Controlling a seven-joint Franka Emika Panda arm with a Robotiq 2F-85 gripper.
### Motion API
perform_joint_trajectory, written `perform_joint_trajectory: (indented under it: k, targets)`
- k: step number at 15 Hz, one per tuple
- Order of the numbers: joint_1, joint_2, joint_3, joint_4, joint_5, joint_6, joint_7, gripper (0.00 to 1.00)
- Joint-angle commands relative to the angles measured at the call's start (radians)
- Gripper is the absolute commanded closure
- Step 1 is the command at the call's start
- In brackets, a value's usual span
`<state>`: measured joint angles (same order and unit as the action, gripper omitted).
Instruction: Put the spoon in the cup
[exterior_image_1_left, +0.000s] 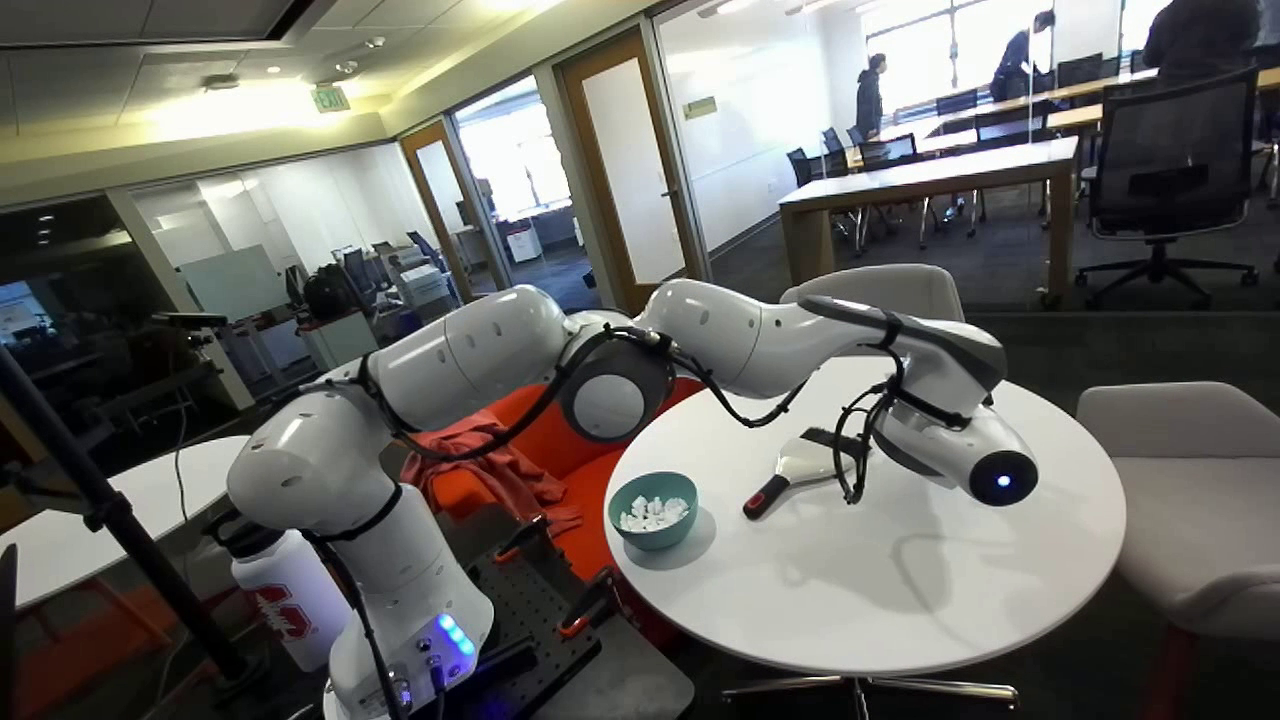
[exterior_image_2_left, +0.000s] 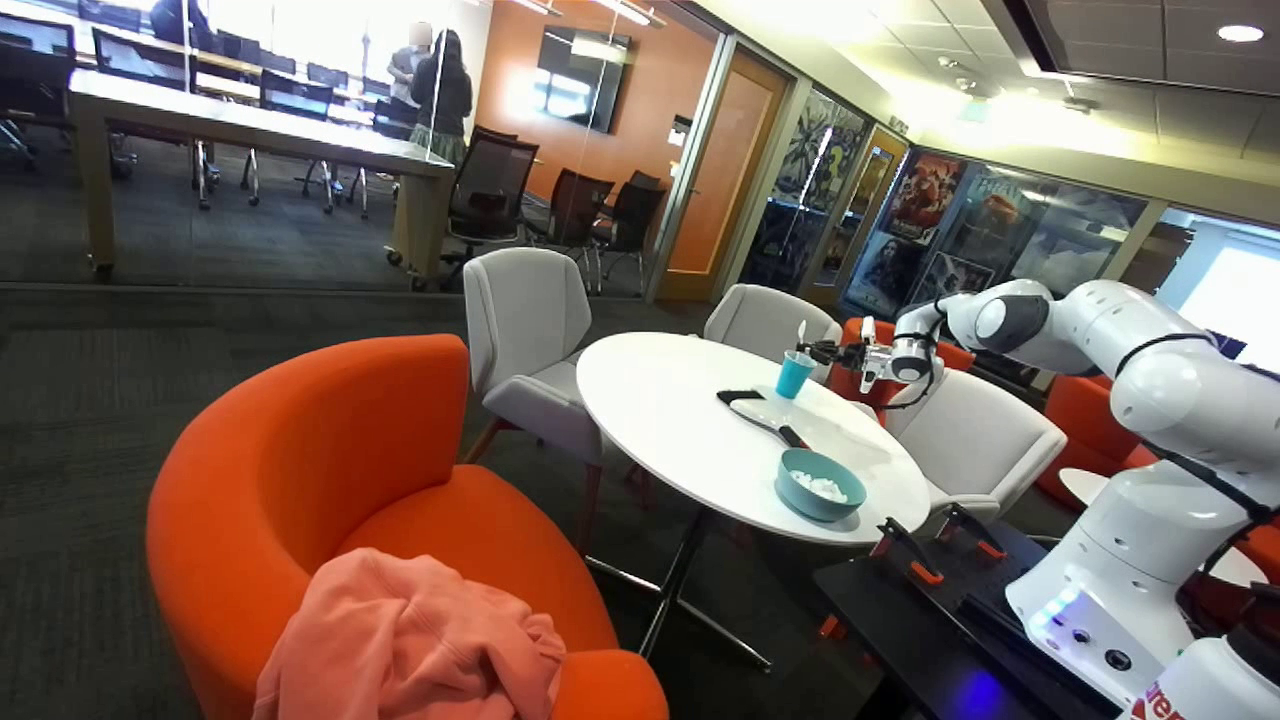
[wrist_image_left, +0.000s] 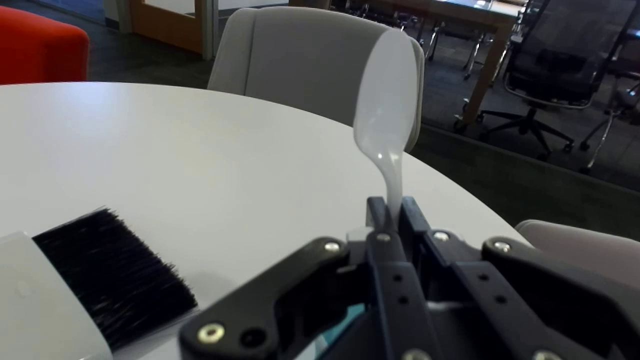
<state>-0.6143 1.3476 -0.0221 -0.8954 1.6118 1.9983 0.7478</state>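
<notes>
The pale white spoon (wrist_image_left: 387, 97) stands upright in the wrist view, its bowl end up. My gripper (wrist_image_left: 393, 212) is shut on its handle just below the bowl. In an exterior view the spoon (exterior_image_2_left: 801, 330) sticks up at the fingertips of the gripper (exterior_image_2_left: 812, 349), right at the rim of the bright blue cup (exterior_image_2_left: 794, 376). The cup stands upright on the table. Blue patches (wrist_image_left: 345, 322) show beneath the gripper in the wrist view. The handle's lower end is hidden, so I cannot tell if it is inside the cup. The arm hides cup and spoon in an exterior view.
A dustpan-like tool (exterior_image_1_left: 803, 461) with a black brush (wrist_image_left: 115, 275) lies beside the cup on the round white table (exterior_image_2_left: 660, 420). A teal bowl (exterior_image_1_left: 660, 538) with white pieces stands near the table edge by the robot base. Grey chairs (exterior_image_2_left: 525, 310) surround the table.
</notes>
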Motion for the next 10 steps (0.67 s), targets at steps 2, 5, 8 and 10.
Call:
perform_joint_trajectory:
  k: [2,5,8,10]
  targets:
    - [-0.011,0.028,0.001,0.036,-0.013,0.017,0.034,0.8]
    - [-0.032,0.016,0.008,0.03,-0.009,-0.002,0.013,0.52]
    - [-0.05,-0.017,0.012,0.009,0.008,-0.028,-0.015,0.28]
    - [-0.063,-0.048,0.02,-0.011,0.005,-0.06,-0.034,0.13]
